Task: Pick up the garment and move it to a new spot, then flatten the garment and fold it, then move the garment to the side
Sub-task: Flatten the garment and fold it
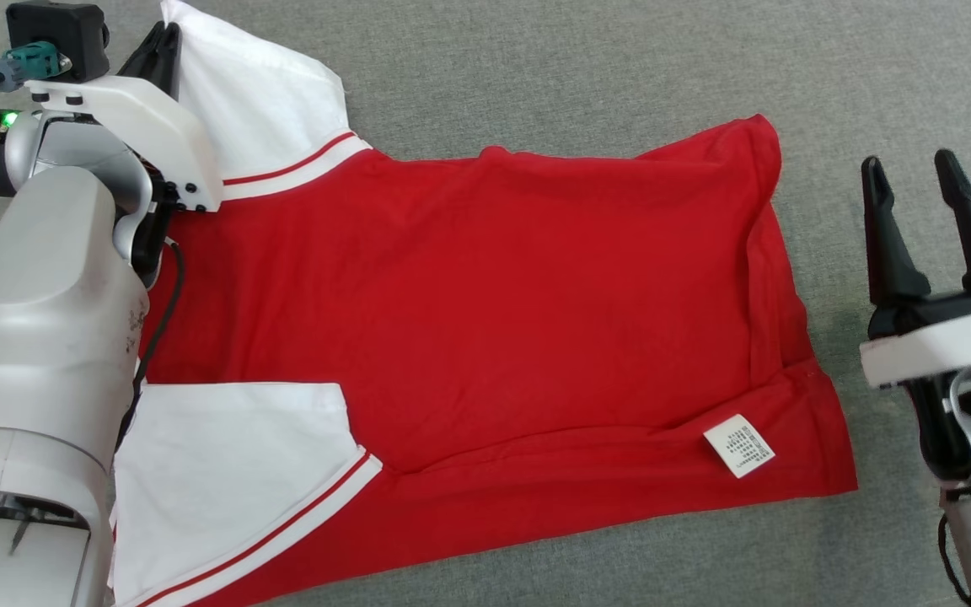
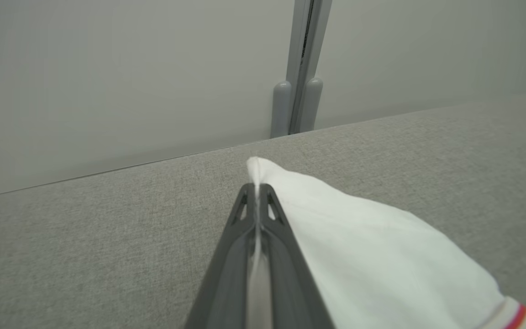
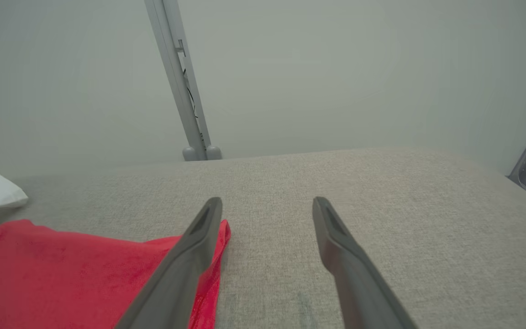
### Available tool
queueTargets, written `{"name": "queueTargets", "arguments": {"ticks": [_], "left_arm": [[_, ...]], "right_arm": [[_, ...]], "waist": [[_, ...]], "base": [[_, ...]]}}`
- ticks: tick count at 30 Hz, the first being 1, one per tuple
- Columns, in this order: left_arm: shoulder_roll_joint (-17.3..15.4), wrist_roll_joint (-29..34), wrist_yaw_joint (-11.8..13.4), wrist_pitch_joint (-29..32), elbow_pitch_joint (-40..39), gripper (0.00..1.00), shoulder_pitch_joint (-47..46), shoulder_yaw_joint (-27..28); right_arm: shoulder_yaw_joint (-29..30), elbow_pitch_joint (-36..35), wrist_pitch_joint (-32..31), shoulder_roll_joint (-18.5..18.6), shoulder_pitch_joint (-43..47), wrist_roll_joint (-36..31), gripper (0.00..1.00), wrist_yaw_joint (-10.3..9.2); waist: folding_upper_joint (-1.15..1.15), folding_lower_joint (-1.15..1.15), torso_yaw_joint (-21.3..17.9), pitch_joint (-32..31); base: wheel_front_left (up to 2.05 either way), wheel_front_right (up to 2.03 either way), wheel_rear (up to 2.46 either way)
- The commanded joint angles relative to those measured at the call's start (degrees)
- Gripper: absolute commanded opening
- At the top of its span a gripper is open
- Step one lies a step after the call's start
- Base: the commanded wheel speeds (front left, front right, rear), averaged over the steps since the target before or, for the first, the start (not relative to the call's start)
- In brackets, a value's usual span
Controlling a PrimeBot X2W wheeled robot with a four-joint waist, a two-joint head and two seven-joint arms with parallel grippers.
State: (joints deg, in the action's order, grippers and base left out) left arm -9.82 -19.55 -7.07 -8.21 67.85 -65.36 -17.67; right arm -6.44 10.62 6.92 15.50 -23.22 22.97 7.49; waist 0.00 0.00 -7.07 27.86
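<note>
Right between the tips of the left gripper (image 2: 257, 187), the edge of the far sleeve (image 2: 359, 246) was pinched tight. The jaws were clamped on the white cloth, with a bit of fold poking out past the tips. My guess is it took that corner to tug the sleeve out flat, since the cloth seemed to rise off the table (image 1: 578, 67) toward the grip.

The shirt (image 1: 494, 295) lay spread on the table, running from that gripper across to the right gripper (image 1: 909, 164). That one hovered wide open with nothing in it, the hem corner near its left finger. It looked parked there ready to take the hem so both ends could be pulled taut, but that's just my read.

Material-wise, the red body was a thin soft knit. It was mostly smooth, with shallow creases and one side folded over near the hem, where a small white label (image 1: 738, 445) stuck out. Both sleeves were white with a thin red stripe where they met the body. The near sleeve (image 1: 233, 455) sat flat beside the left forearm (image 1: 39, 337). The table cover was coarse gray weave, probably grippy enough to hold the shirt while it's stretched.
</note>
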Motion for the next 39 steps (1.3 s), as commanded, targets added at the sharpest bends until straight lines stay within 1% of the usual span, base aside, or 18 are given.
{"name": "queueTargets", "arguments": {"ticks": [1, 3, 8, 11, 12, 17, 18, 19, 20, 21, 22, 25, 31, 36, 39], "left_arm": [[0.3, -0.3, -0.3, -0.9, 0.2, 0.00, -1.1, -0.3], [0.9, -0.7, -0.3, -1.4, 0.5, 0.00, -1.5, -0.8], [2.6, -1.7, -0.4, -2.6, 0.5, 0.00, -2.3, -2.4], [3.1, -2.8, -0.4, -3.1, -0.1, 0.00, -2.3, -3.8], [3.1, -2.8, -0.4, -3.1, -0.1, 0.00, -2.3, -3.8], [3.9, -4.9, -0.4, -3.4, -1.2, 0.00, -2.1, -6.3], [3.9, -5.3, -0.4, -3.5, -1.4, 0.00, -2.1, -6.8], [3.9, -5.8, -0.4, -3.5, -1.6, 0.00, -2.0, -7.2], [3.9, -6.2, -0.4, -3.7, -1.9, 0.00, -2.0, -7.7], [3.9, -6.7, -0.4, -3.9, -2.1, 0.00, -1.9, -8.1], [3.7, -7.1, -0.4, -4.1, -2.3, 0.00, -1.9, -8.5], [3.3, -8.5, -0.4, -4.6, -3.2, 0.00, -1.5, -9.4], [0.9, -11.0, -0.4, -6.3, -7.1, 0.00, -0.1, -10.0], [-1.7, -12.2, -0.4, -6.9, -13.0, 0.00, 2.9, -9.0], [-3.0, -12.2, -0.3, -7.0, -18.6, 0.00, 6.0, -7.4]], "right_arm": [[-0.5, 1.8, -1.1, 0.7, -2.0, 1.0, 1.00, 0.00], [-2.1, 5.4, -2.5, 2.0, -5.4, 2.3, 1.00, 0.00], [-8.7, 15.2, -6.4, 4.8, -13.2, 5.5, 1.00, 0.00], [-12.4, 20.1, -8.1, 5.3, -17.3, 8.1, 1.00, 0.00], [-12.4, 20.1, -8.1, 5.3, -17.3, 8.1, 1.00, 0.00], [-18.5, 26.7, -11.7, 6.6, -22.0, 12.1, 1.00, 0.00], [-19.7, 27.3, -12.3, 6.9, -22.6, 12.7, 0.98, 0.00], [-20.8, 28.0, -13.0, 7.3, -23.0, 13.7, 0.56, 0.00], [-21.7, 28.5, -13.5, 7.7, -23.2, 14.5, 0.44, 0.00], [-22.5, 28.8, -13.7, 8.0, -23.4, 15.2, 0.27, 0.00], [-23.3, 28.7, -13.7, 8.4, -23.7, 15.9, 0.00, 0.00], [-24.9, 28.2, -12.1, 9.8, -24.4, 17.9, 0.00, -0.01], [-25.1, 25.3, -7.1, 11.8, -23.8, 22.5, 0.00, -0.01], [-24.8, 22.2, -4.2, 13.6, -21.9, 26.5, 0.00, -0.01], [-24.4, 20.0, -3.5, 14.0, -20.0, 30.1, 0.00, -0.01]], "waist": [[0.00, 0.00, 0.6, -0.2], [0.00, 0.00, 1.5, -0.3], [0.00, 0.00, 3.3, -0.1], [0.00, 0.00, 4.1, 0.0], [0.00, 0.00, 4.1, 0.0], [0.00, 0.00, 5.2, 0.3], [0.00, 0.00, 5.4, 0.4], [0.00, 0.00, 5.6, 0.4], [0.00, 0.00, 5.7, 0.4], [0.00, 0.00, 5.8, 0.4], [0.00, 0.00, 5.8, 0.3], [0.00, 0.00, 5.9, 0.0], [0.00, 0.00, 6.0, -1.1], [0.00, 0.00, 6.2, -2.1], [0.00, 0.00, 6.4, -2.8]], "base": [[0.00, 0.00, 0.00], [0.00, 0.00, 0.00], [0.00, 0.00, 0.00], [0.00, 0.00, 0.00], [0.00, 0.00, 0.00], [0.00, 0.00, 0.00], [0.00, 0.00, 0.00], [0.00, 0.00, 0.00], [0.00, 0.00, 0.00], [0.00, 0.00, 0.00], [0.00, 0.00, 0.00], [0.00, 0.00, 0.00], [0.00, 0.00, 0.00], [0.00, 0.00, 0.00], [0.00, 0.00, 0.00]]}}
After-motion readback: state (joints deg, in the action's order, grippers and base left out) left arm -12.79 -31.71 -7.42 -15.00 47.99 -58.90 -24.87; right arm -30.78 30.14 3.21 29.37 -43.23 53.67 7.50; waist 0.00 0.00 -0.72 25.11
